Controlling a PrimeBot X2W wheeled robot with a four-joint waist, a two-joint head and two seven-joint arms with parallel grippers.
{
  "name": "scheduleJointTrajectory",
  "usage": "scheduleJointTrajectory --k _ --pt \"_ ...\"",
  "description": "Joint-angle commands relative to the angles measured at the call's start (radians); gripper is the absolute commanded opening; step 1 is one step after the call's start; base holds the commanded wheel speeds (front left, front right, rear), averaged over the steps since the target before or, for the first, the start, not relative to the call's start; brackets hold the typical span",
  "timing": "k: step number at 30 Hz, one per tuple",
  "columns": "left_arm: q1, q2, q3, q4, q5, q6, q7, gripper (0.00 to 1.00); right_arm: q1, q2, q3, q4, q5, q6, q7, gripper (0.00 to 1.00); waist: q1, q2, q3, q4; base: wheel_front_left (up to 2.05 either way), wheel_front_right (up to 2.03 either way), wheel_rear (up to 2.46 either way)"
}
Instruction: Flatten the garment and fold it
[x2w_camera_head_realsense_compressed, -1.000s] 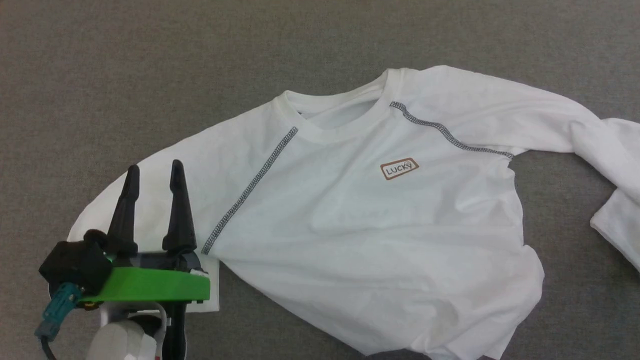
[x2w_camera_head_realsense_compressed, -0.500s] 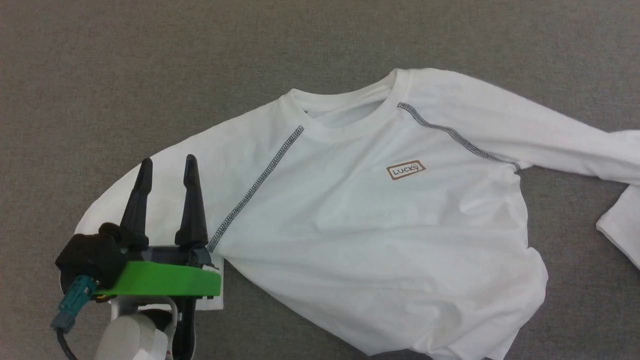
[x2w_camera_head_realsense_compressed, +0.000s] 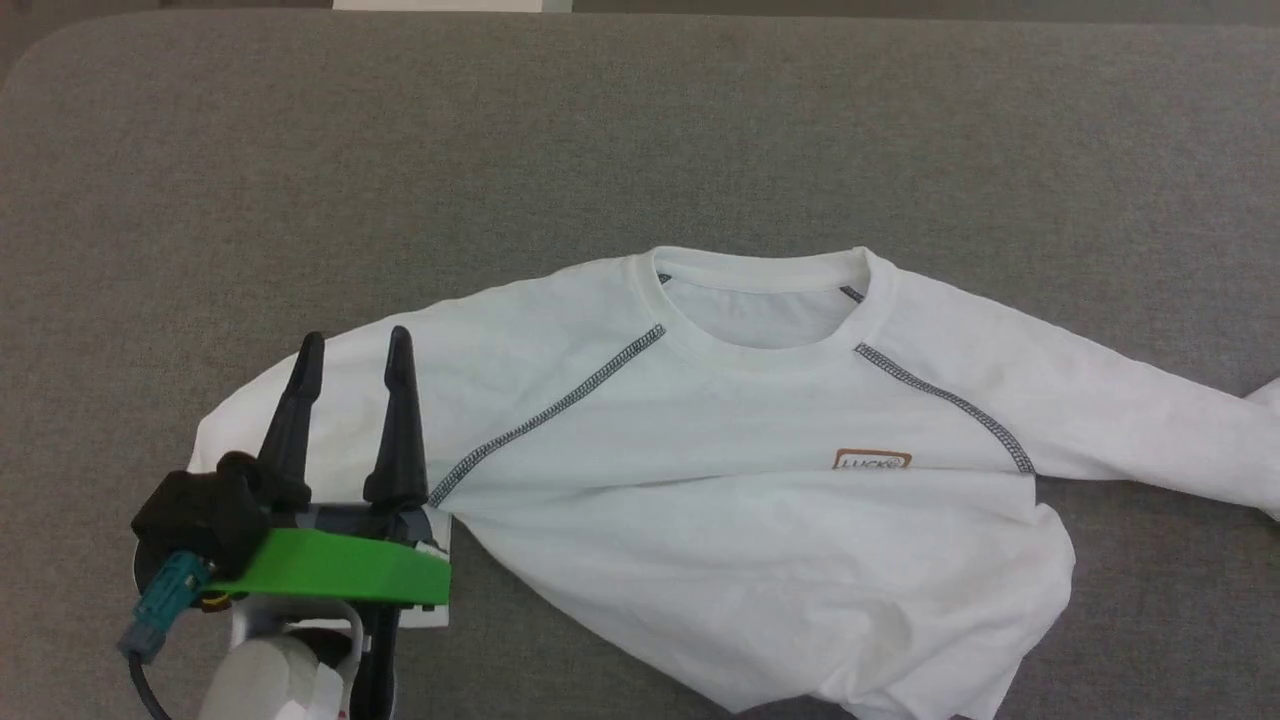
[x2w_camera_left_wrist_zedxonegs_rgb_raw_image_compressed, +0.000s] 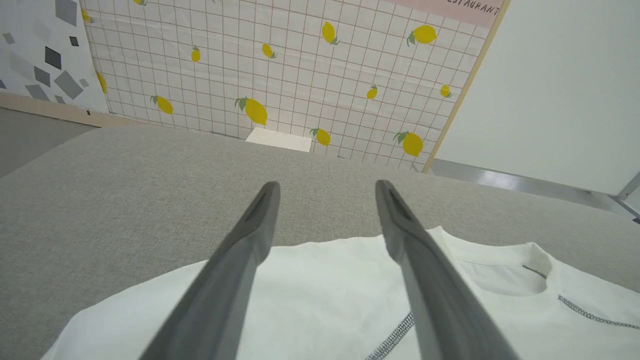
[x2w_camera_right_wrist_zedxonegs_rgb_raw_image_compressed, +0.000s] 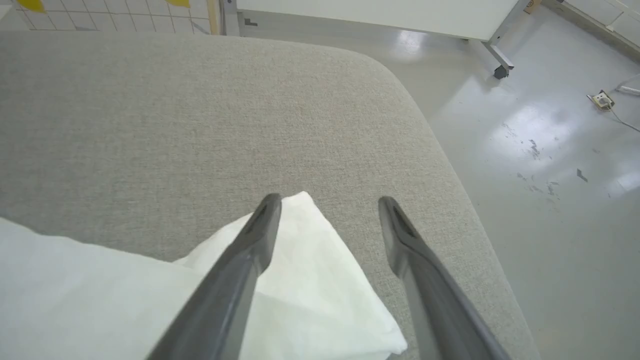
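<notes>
The chest patch (x2w_camera_head_realsense_compressed: 872, 460) on the garment (x2w_camera_head_realsense_compressed: 760, 540) reads "LUCK", partly creased. In the left wrist view a pink strip (x2w_camera_left_wrist_zedxonegs_rgb_raw_image_compressed: 450, 6) at the top edge shows "ESTAURANT" above a lemon-print wall (x2w_camera_left_wrist_zedxonegs_rgb_raw_image_compressed: 280, 75), with a white box (x2w_camera_left_wrist_zedxonegs_rgb_raw_image_compressed: 279, 139) below it. The garment lies face up across the middle and lower right of the grey surface (x2w_camera_head_realsense_compressed: 640, 130). The left pincer (x2w_camera_head_realsense_compressed: 356, 340), lower left, stands spread and empty over one sleeve. The right pincer (x2w_camera_right_wrist_zedxonegs_rgb_raw_image_compressed: 330, 201) is equally parted and empty over the other sleeve's end (x2w_camera_right_wrist_zedxonegs_rgb_raw_image_compressed: 310, 280).
</notes>
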Motion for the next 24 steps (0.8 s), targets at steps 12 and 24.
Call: scheduleJointTrajectory --k 12,24 --pt "-0.204 0.225 -0.11 0.039 0.113 -0.138 0.188 1.0 0.075 0.195 0.192 -0.408 0.113 -0.002 -0.122 1.0 0.0 -0.0001 0.048 -0.056 0.0 0.0 0.0" --pt "-0.477 0.506 -0.448 0.221 -0.001 -0.173 0.347 1.0 0.067 0.201 0.255 -0.506 0.184 -0.002 -0.123 1.0 0.0 -0.0001 0.181 -0.124 0.0 0.0 0.0"
